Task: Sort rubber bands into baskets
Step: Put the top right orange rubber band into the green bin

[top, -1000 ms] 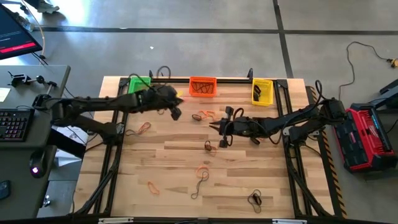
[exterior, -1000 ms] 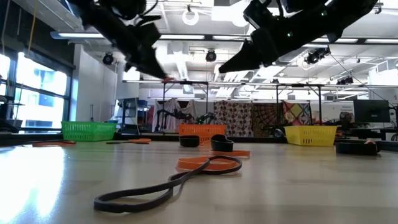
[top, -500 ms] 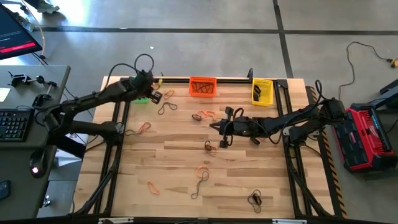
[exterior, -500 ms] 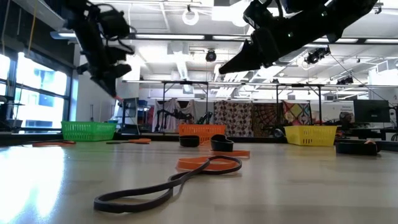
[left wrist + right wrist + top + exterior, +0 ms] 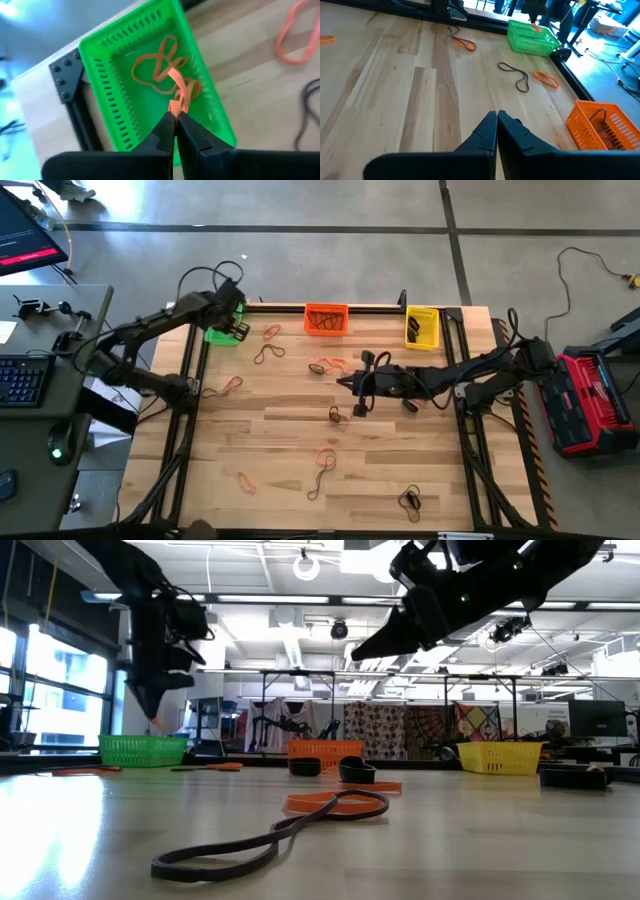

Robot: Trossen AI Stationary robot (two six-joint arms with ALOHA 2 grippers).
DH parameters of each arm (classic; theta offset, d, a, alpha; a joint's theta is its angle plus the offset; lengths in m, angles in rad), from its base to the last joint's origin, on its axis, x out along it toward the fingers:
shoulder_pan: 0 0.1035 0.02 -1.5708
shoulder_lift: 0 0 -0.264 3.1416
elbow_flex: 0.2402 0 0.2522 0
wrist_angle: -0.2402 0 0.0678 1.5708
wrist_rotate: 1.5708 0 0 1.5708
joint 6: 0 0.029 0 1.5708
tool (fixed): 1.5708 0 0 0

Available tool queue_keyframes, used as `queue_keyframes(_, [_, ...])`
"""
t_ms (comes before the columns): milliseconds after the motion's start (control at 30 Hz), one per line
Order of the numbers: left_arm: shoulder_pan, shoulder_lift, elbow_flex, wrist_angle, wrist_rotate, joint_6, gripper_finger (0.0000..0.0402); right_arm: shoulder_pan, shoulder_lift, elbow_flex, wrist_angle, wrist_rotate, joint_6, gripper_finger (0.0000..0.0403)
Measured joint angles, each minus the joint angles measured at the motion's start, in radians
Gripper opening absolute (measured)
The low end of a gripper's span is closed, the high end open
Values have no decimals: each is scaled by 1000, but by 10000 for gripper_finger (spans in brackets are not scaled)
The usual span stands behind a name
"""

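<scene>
My left gripper (image 5: 236, 329) hangs over the green basket (image 5: 100, 95) at the table's far left corner, shut on an orange rubber band (image 5: 178, 90). More orange bands (image 5: 157, 67) lie in that basket. My right gripper (image 5: 345, 383) waits shut and empty above the table's middle. The orange basket (image 5: 326, 318) and the yellow basket (image 5: 421, 327) stand along the far edge. Loose rubber bands lie flat on the table: brown (image 5: 268, 352), orange (image 5: 330, 365), black (image 5: 410, 500). My left gripper pinches one end of the orange band (image 5: 175, 106) between its two fingertips, coming from above and slanting down. The band hangs slack past the fingertips, clear of the table, over the basket's inside.
More loose bands lie at the left (image 5: 232, 386), in the middle (image 5: 335, 415) and toward the near edge (image 5: 325, 458). A black rail (image 5: 375, 308) runs along the far edge behind the baskets. A brown band (image 5: 516, 75) lies between my right gripper and the green basket.
My left gripper has swung from beside the orange basket toward the table's far left corner, carrying the orange band, and has tipped to point steeply down over the green basket. It has stayed shut on the band.
</scene>
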Motion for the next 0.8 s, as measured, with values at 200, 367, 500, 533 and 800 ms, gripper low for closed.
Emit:
queue_keyframes(200, [1, 142, 105, -141, -66, -37, 0, -4, 0, 0, 0, -5, 3, 0])
queue_keyframes(367, [1, 242, 170, -188, -113, -32, 0, -4, 0, 0, -9, -5, 3, 0])
queue_keyframes(500, [8, 300, 206, -195, -110, -15, 0, -4, 0, 0, -14, -5, 3, 0])
queue_keyframes(533, [13, 314, 215, -201, -104, -13, 0, -4, 0, 0, -17, -5, 3, 0])
queue_keyframes(800, [65, 435, 260, -265, -81, 42, 0, -4, 0, 0, -22, -5, 3, 0])
